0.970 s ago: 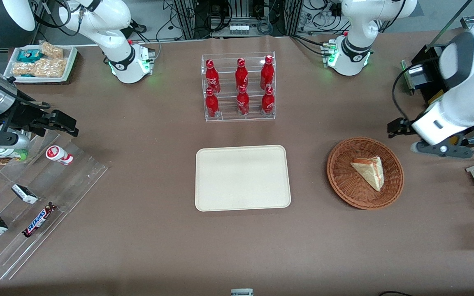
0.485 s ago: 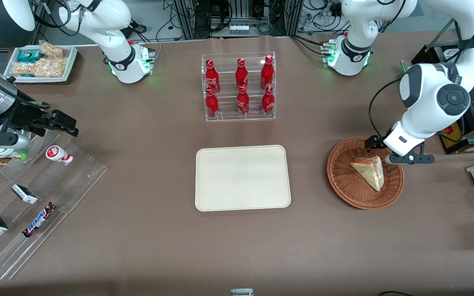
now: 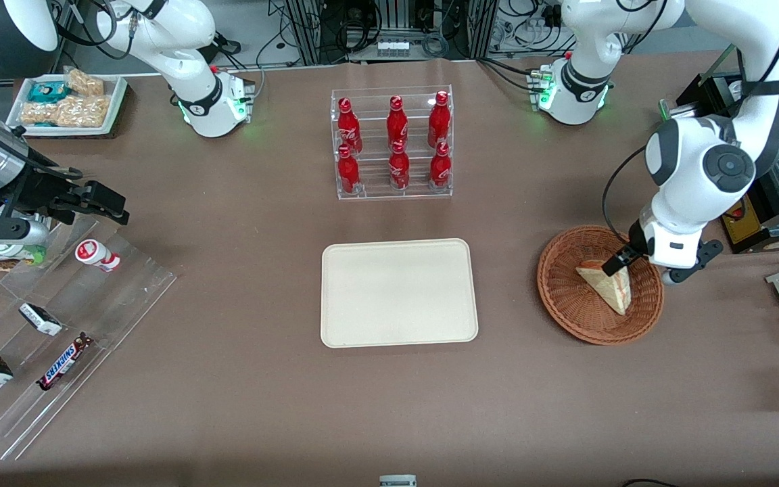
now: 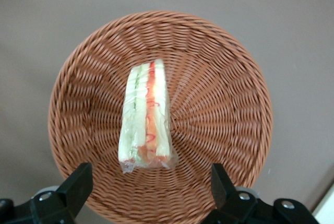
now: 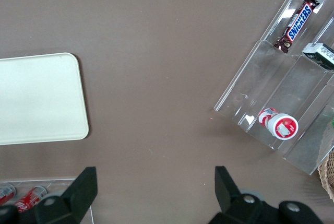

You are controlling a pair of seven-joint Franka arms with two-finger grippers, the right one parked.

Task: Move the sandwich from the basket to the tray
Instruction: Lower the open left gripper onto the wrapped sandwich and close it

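End effector spread wide above sandwich in basket

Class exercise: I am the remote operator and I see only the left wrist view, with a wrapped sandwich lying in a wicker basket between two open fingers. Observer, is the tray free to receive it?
Observer: Yes, the tray lies bare on the table, beside the basket, toward the parked arm's end.
Operator: Does anything stand between basket and tray?
Observer: No, only bare brown table separates them in the front view.
Operator: Where is my gripper over the basket?
Observer: The gripper hangs open above the end of the sandwich that lies farther from the front camera.
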